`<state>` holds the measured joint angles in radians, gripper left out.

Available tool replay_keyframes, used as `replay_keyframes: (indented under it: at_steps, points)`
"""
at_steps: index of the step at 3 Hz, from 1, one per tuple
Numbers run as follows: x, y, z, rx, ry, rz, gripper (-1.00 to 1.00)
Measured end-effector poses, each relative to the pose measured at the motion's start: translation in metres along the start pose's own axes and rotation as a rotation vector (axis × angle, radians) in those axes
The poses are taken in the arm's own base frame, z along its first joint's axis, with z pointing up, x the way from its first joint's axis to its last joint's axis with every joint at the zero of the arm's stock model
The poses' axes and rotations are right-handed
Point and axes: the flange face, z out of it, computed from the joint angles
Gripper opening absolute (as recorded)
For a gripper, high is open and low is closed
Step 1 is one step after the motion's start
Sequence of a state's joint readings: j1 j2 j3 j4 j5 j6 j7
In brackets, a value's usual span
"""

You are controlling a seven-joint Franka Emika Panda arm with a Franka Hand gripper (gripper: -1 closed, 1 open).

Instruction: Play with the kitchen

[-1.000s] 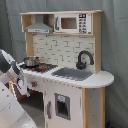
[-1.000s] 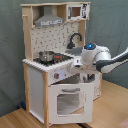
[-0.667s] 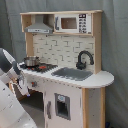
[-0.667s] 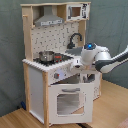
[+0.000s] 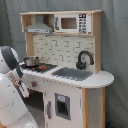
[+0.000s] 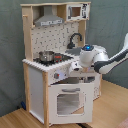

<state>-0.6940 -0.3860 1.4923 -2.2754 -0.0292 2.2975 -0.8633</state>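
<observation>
Grey curtain (image 5: 115,50) hangs behind the kitchen (image 5: 75,100), which stands on a wooden floor (image 6: 112,107) in the second exterior view. A small metal pot (image 6: 46,55) sits on the red-ringed stovetop (image 6: 57,58), with the grey sink (image 5: 72,73) and black faucet (image 5: 84,59) beside it on the same surface. Above are the grey hood (image 5: 39,24) and the microwave (image 5: 72,22).

The white robot arm (image 6: 102,59) reaches in from the second exterior view's right and hangs in front of the counter edge, just above the oven door (image 6: 67,100). Its round body with a blue light covers the gripper (image 6: 84,70), so whether the fingers are apart or together cannot be told.

In the first exterior view the arm fills the first exterior view's lower left and blocks part of the stove side; the window (image 5: 62,106) of the door under the sink faces the camera. Only the second exterior view shows the floor and the kitchen's plain white side panel (image 6: 34,90).
</observation>
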Motion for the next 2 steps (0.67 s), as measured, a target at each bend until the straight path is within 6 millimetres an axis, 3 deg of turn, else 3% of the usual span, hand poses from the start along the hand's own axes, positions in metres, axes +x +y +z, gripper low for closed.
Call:
replay_keyframes:
  at_steps: [2]
  points:
    - [0.003, 0.002, 0.025, 0.04, 0.018, -0.072, -1.0]
